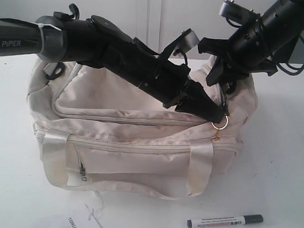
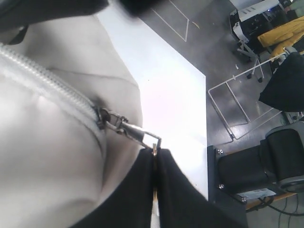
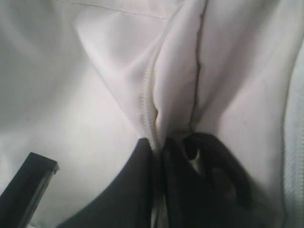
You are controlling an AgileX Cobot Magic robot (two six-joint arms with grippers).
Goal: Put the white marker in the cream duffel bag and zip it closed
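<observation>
Exterior view. Nearest the camera, on the white table [image 1: 283, 168], lie a paper tag [image 1: 86, 224] and the white marker [image 1: 225, 221]. The marker rests flat in front of the cream duffel bag [image 1: 140, 139], apart from it and outside it. Its long axis runs nearly left to right across the view. The longer dark end points right and sits slightly farther back. The bag stands upright behind the marker and its interior cannot be seen. The front pocket zip [image 1: 83, 172] appears closed. A gold ring [image 1: 219, 123] hangs at the right end of the top zip. The left gripper [image 1: 214, 113] reaches across to that spot. The right gripper [image 1: 221, 79] is down on the bag's right end.

Left wrist view. The left gripper [image 2: 155, 154] has its fingers pressed together on the metal zipper pull [image 2: 137, 134]. The zipper teeth [image 2: 47, 78] behind the pull are meshed.

Right wrist view. The right gripper [image 3: 161, 145] has its fingers pinched tight on a fold of the bag's cream fabric beside a stitched seam. The marker is not in sight in either wrist view.
</observation>
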